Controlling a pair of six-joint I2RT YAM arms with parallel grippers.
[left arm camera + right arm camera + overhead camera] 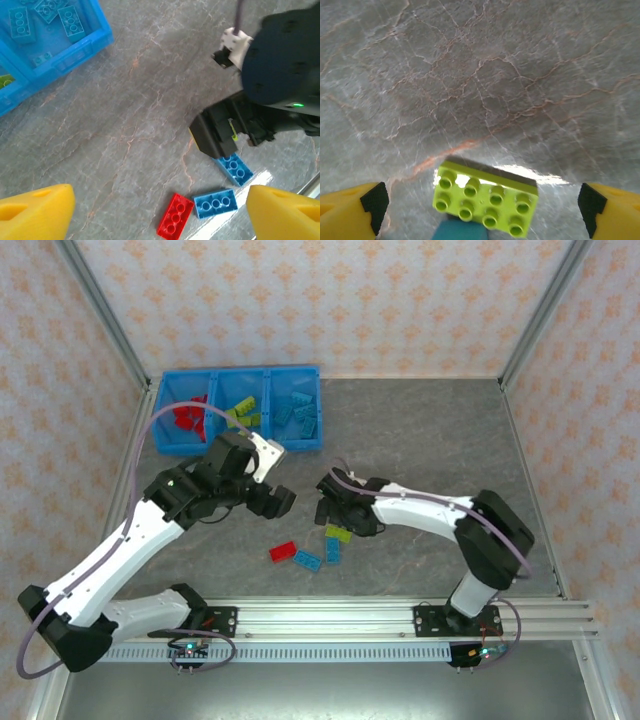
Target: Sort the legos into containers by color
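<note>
We judge the step in hand to be the pick of the lime green brick (pixel 485 200). It lies studs up on the table (pixel 480 75), squarely between the spread fingers of the right gripper (pixel 481 204), whose claw is released and grasps nothing yet. A blue brick (pixel 460 232) sits just beside it at six o'clock. The left gripper (pixel 157 212) is also released and empty, above a red brick (pixel 175 216) and another blue one. From overhead these loose pieces lie near six o'clock of the table, and the tray (pixel 240 371) stands at eleven o'clock. Next, we think, the right claw must clench across the green brick without catching its blue neighbour. It should then lift and carry it past the left arm to the middle compartment (pixel 235 390), where the greens lie.
</note>
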